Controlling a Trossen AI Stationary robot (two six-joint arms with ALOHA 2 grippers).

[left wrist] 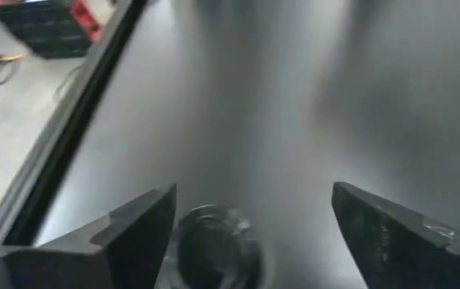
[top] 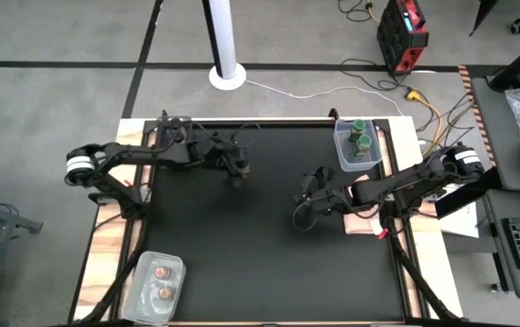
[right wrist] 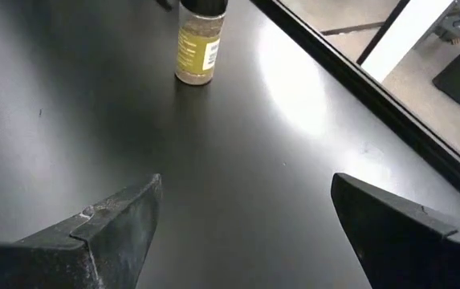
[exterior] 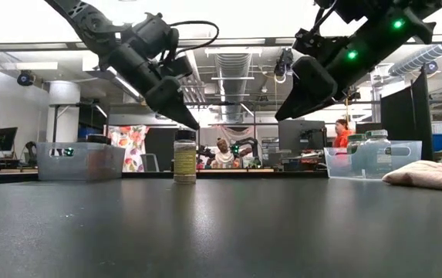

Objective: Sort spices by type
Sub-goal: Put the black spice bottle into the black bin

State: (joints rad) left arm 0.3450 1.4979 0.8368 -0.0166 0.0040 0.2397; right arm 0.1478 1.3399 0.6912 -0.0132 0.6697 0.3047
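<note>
i see a clear tub at the mat's near-left corner. pink cloth lies right.

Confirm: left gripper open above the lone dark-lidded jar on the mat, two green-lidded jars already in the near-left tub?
Not quite. The green-lidded jars sit in the far-right tub; the near-left tub holds pinkish-brown-topped ones, as the high view shows. The rest holds: the left gripper is open above the dark-lidded jar.

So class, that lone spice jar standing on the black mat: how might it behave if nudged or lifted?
The spice jar stands tall on a narrow base, so a high nudge would probably tip it. Being cylindrical, it would likely roll afterwards. Its smooth sides may slip between fingers.
</note>
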